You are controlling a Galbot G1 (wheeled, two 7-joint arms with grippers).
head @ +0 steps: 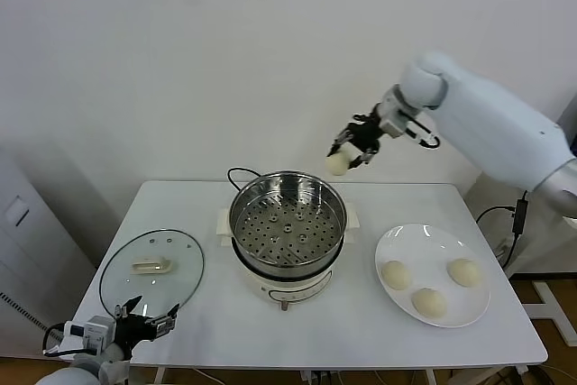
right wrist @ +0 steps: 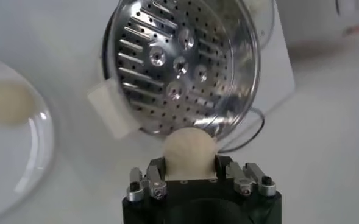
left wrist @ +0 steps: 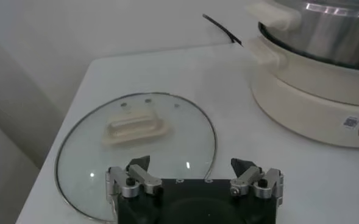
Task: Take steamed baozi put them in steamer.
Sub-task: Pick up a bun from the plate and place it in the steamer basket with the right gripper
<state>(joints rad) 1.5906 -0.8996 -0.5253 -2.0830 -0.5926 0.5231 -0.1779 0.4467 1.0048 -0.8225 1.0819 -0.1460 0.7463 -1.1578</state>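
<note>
My right gripper (head: 345, 155) is shut on one pale steamed baozi (head: 337, 164) and holds it in the air just behind the far right rim of the steamer (head: 287, 188). In the right wrist view the bun (right wrist: 189, 152) sits between the fingers, above the pot's edge, with the perforated tray (right wrist: 179, 67) empty. Three more baozi (head: 395, 274) (head: 463, 271) (head: 429, 301) lie on the white plate (head: 401, 239) to the right of the steamer. My left gripper (head: 146, 317) is parked open at the table's front left corner, near the glass lid (left wrist: 100, 146).
The round glass lid (head: 151, 268) lies flat on the table left of the steamer. A black power cord (head: 236, 173) runs behind the pot. The white table ends close to the plate on the right and to the lid on the left.
</note>
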